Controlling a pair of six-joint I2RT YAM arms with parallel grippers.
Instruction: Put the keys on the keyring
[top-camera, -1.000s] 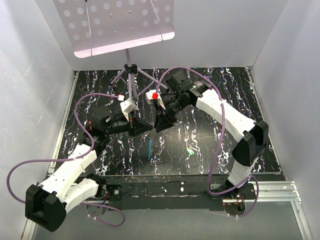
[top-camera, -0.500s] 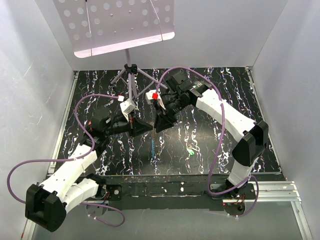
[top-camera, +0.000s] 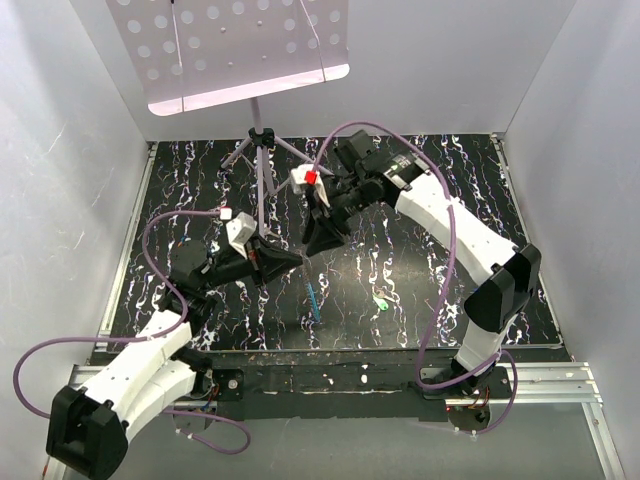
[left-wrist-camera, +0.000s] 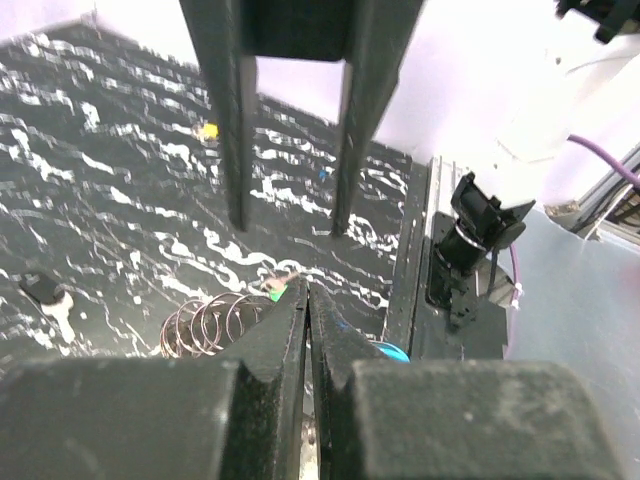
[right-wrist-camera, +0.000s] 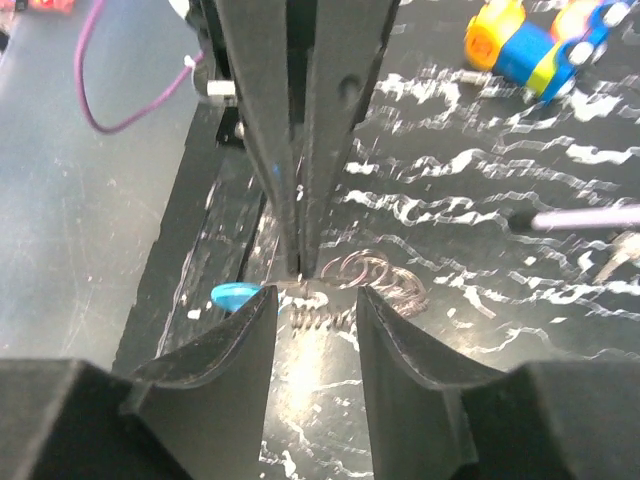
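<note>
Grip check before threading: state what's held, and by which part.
Left gripper pinches the keyring, apparently by its thin loop, blue tag hanging below; right gripper open, empty.

No text, label, brand, number or sign can be read in any view.
</note>
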